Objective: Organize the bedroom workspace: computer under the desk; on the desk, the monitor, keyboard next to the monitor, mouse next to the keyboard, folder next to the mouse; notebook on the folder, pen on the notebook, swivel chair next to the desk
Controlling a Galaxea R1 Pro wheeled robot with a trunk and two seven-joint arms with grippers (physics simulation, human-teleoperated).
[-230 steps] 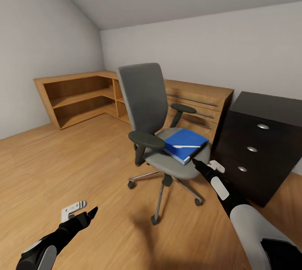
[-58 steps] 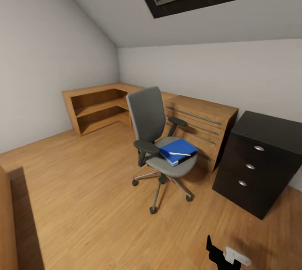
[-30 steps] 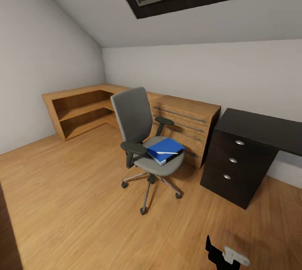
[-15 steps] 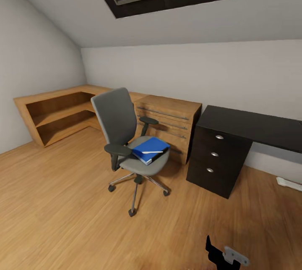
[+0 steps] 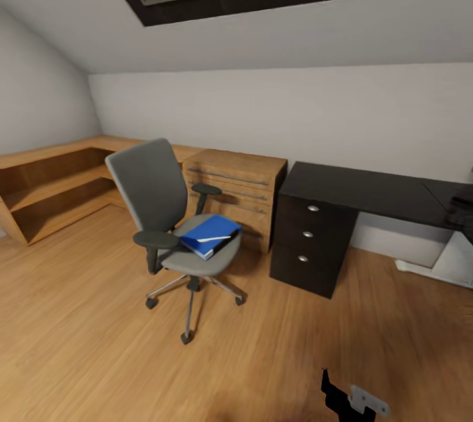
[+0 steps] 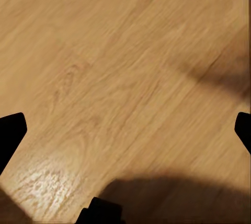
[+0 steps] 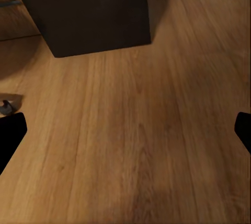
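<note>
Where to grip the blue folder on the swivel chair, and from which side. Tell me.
Likely the blue folder edge overhanging the seat front, approached from the front of the swivel chair: it lies flat, and backrest and armrests block the other sides. A white pen lies loose on top.

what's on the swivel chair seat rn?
On the swivel chair seat lies the blue folder, with a thin white pen-like item on top. Whatever sits beneath the folder is hidden.
</note>
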